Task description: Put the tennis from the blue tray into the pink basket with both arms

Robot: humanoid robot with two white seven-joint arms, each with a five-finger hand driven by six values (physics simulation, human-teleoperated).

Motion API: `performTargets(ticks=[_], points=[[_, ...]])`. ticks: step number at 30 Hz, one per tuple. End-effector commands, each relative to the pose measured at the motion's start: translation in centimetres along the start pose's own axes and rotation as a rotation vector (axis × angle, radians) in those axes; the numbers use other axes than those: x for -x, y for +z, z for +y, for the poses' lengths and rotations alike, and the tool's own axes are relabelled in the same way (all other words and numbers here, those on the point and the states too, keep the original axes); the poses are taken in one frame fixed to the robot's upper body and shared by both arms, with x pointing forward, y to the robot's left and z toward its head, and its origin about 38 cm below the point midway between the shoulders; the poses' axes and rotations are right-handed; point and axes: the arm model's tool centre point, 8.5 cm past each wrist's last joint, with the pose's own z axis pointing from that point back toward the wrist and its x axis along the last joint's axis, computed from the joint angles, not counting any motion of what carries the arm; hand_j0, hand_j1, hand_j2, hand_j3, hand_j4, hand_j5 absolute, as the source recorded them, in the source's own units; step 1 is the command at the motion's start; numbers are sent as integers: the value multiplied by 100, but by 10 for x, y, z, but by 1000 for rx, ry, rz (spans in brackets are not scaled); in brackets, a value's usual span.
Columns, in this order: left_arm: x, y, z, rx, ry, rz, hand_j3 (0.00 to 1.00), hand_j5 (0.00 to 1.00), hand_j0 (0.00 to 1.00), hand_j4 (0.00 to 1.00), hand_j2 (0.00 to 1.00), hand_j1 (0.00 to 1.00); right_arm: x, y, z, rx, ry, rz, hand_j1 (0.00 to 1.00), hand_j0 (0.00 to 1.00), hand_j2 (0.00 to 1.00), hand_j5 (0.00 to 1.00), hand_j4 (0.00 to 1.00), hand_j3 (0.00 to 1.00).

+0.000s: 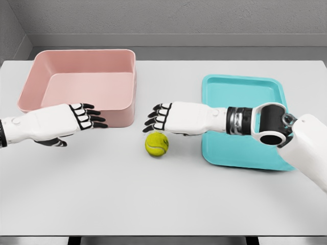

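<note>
A yellow-green tennis ball (157, 144) lies on the white table, between the pink basket (82, 84) and the blue tray (240, 120). My right hand (159, 117) hovers just above and behind the ball, fingers spread, holding nothing. The right arm stretches across the tray's whole width. My left hand (87, 117) sits in front of the basket's near wall, fingers extended toward the ball, a hand's width to its left. Nothing lies in the basket or on the visible part of the tray.
The white table (163, 204) reaches the front edge at the bottom of the view. A grey wall runs behind the far edge. The basket's near wall stands directly behind my left hand.
</note>
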Motion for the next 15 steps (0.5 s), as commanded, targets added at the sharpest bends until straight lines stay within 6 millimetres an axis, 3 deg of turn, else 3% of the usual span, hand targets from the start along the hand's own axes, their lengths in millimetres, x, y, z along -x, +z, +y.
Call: performTargets(ticks=[1,5,7,12,15], points=[[-7,-11,-6,3,4,-23,100,100,100,100,100,100,16,39,-35,66,72,84,100,100,100,100,100,100],[-20,-38,-11,-9,-17,-70,100,100,100,100,100,100,45,114,-71,233,6,208,100,100,100,100,100,100],[-28,-54,-9,-25,-38,-96,100,100,100,100,100,100,49,144,-70,279,-38,252,100,100,100,100,100,100],[-50,-98,-4,-11,-94,-198,100,100,100,100,100,100,40,218,-25,455,-254,396,100,100,100,100,100,100],[-59,-112,3,-22,-107,-238,100,100,100,100,100,100,26,221,14,510,-378,427,100,100,100,100,100,100]])
